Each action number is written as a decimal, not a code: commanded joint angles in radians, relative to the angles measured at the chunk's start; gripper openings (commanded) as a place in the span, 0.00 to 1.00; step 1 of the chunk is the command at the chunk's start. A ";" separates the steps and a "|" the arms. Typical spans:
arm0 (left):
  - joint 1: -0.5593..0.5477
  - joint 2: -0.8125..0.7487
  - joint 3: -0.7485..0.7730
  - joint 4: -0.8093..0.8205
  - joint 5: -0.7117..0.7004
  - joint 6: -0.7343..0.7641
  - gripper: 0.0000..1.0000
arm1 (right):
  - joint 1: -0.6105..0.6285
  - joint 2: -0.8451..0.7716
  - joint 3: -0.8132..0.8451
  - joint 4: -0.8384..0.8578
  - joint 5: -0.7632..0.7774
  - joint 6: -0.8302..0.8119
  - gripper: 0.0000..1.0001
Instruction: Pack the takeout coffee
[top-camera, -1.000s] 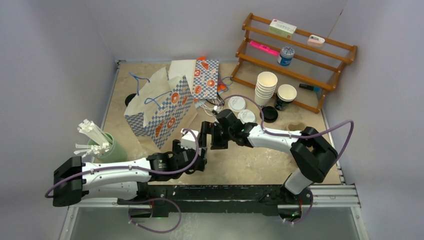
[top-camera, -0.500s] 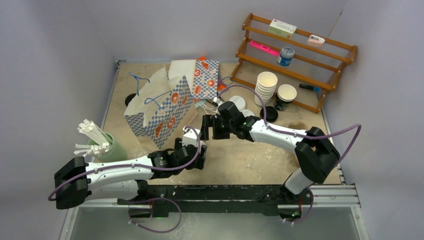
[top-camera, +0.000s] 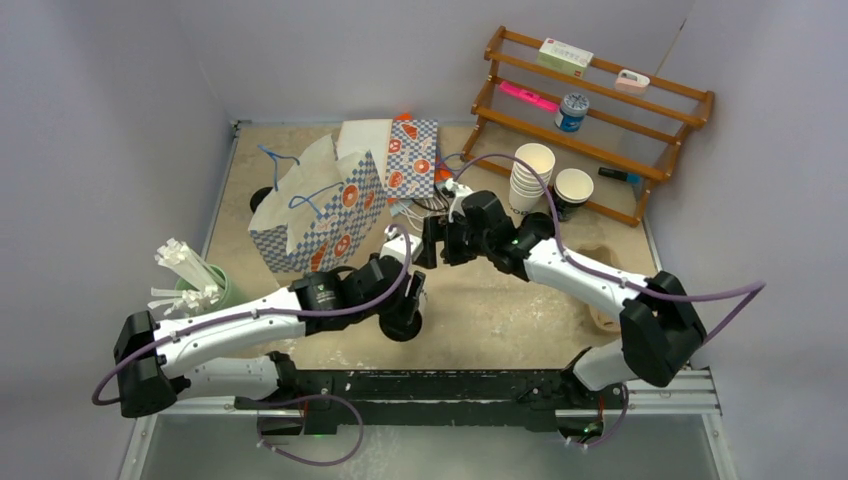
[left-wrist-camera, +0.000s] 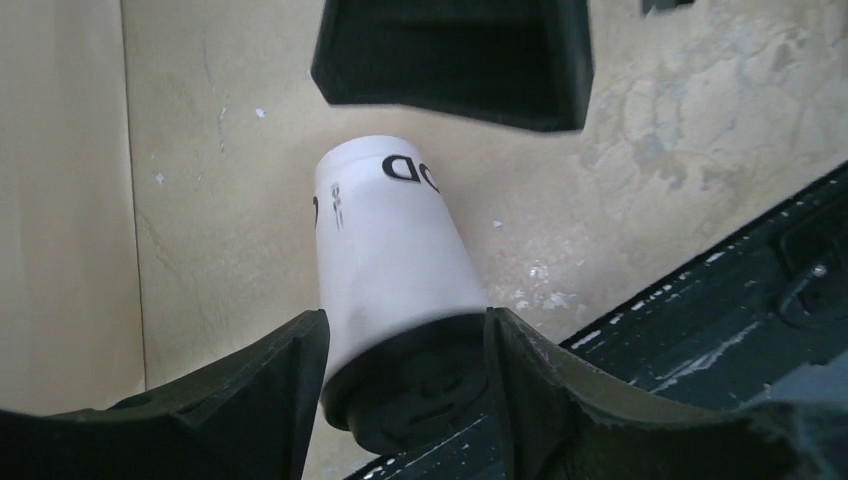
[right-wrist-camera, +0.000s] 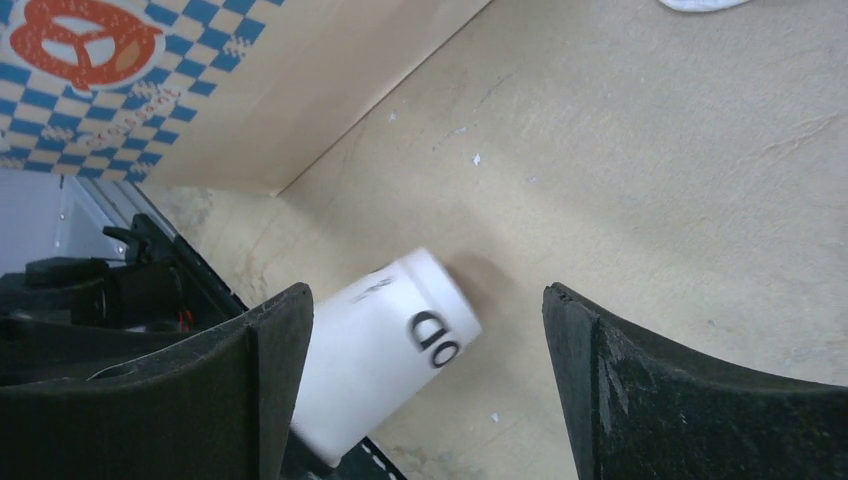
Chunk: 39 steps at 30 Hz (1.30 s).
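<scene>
One takeout coffee (left-wrist-camera: 385, 235), a pale paper cup with a black sip lid (top-camera: 403, 325), is held tilted above the table's front part. My left gripper (left-wrist-camera: 405, 318) (top-camera: 408, 300) is shut on it, its fingers pressing both sides at the lid end. The cup's base, with black lettering, points away from the left wrist camera. My right gripper (right-wrist-camera: 425, 300) (top-camera: 433, 250) hangs open above and behind the cup (right-wrist-camera: 385, 345), clear of it with nothing between its fingers.
A blue-checked paper bag (top-camera: 320, 215) stands open at the left, its side also in the right wrist view (right-wrist-camera: 150, 70); a second bag (top-camera: 412, 155) lies behind. Lidless white cups (top-camera: 531, 170) and a wooden rack (top-camera: 600, 110) stand back right. A green straw holder (top-camera: 205, 290) stands left.
My left gripper rose and closed on the cup. My right gripper drew back toward the far side, away from the cup.
</scene>
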 joint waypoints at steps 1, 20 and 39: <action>0.039 0.046 0.159 -0.160 0.148 0.081 0.59 | 0.001 -0.084 -0.066 0.047 -0.011 -0.097 0.86; 0.195 -0.155 -0.099 0.071 0.452 0.057 0.55 | 0.144 -0.404 -0.330 0.058 0.216 -0.098 0.90; -0.204 -0.081 -0.382 0.527 0.116 -0.150 0.94 | 0.104 -0.060 -0.164 -0.140 0.157 0.025 0.91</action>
